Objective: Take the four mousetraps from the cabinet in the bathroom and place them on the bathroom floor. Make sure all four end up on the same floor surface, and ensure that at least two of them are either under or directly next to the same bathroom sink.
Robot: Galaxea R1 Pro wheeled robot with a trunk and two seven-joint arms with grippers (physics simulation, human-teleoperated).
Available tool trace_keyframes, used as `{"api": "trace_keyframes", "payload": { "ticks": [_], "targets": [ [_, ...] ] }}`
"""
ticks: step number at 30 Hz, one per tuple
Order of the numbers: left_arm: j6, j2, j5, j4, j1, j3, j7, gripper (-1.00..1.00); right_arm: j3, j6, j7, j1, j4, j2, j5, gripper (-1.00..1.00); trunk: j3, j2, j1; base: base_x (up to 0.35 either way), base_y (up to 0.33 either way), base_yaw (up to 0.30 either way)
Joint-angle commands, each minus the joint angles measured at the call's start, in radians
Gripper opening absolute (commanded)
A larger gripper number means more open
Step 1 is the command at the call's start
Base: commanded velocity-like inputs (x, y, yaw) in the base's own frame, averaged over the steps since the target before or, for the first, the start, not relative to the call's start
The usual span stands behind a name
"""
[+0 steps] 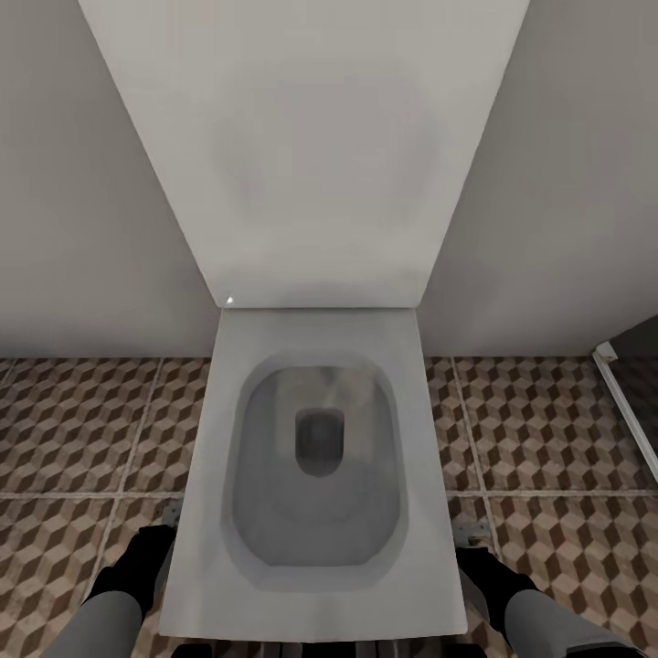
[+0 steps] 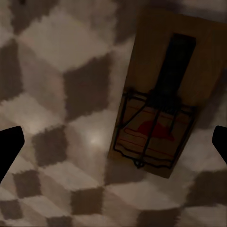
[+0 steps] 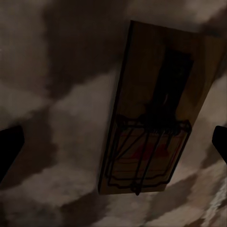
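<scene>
left arm: enters the head view at about 7 o'clock, grey forearm sleeve ending in a black wrist
left gripper [image 2: 113, 146]: pointing down; in the left wrist view its two dark fingertips [image 2: 9, 146] sit at 9 o'clock and 3 o'clock, spread wide with nothing between them
right arm: enters the head view at about 5 o'clock, grey sleeve and black wrist, mirroring the left
right gripper [image 3: 113, 146]: pointing down; in the right wrist view its dark fingertips [image 3: 10, 147] sit at 9 o'clock and 3 o'clock, spread wide, gripping nothing
</scene>
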Motion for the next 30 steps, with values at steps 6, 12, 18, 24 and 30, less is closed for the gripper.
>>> {"api": "trace_keyframes", "payload": {
  "ticks": [6,12,18,24,30],
  "targets": [
    [0.004,0.000,-0.001,-0.001,0.000,0.002,0.001,1.00,0.008,0.007,-0.004,0.000,-0.002,-0.001,-0.005,1.00,-0.001,0.000,0.000,0.000,0.000,0.000],
    [0.004,0.000,-0.001,-0.002,0.000,0.002,0.001,1.00,0.008,0.007,-0.004,0.000,-0.002,-0.001,-0.005,1.00,-0.001,0.000,0.000,0.000,0.000,0.000],
    [0.004,0.000,-0.001,-0.002,0.000,0.002,0.001,1.00,0.008,0.007,-0.005,0.000,-0.002,-0.001,-0.005,1.00,-0.001,0.000,0.000,0.000,0.000,0.000],
    [0.004,0.000,-0.001,-0.002,0.000,0.001,0.001,1.00,0.008,0.007,-0.005,0.000,-0.002,-0.001,-0.005,1.00,-0.001,0.000,0.000,0.000,0.000,0.000],
    [0.004,-0.001,-0.001,-0.002,0.000,-0.002,0.000,1.00,0.008,0.007,-0.005,0.000,-0.002,-0.001,-0.005,1.00,-0.001,0.000,0.000,0.000,0.000,0.000]
  ]
}}
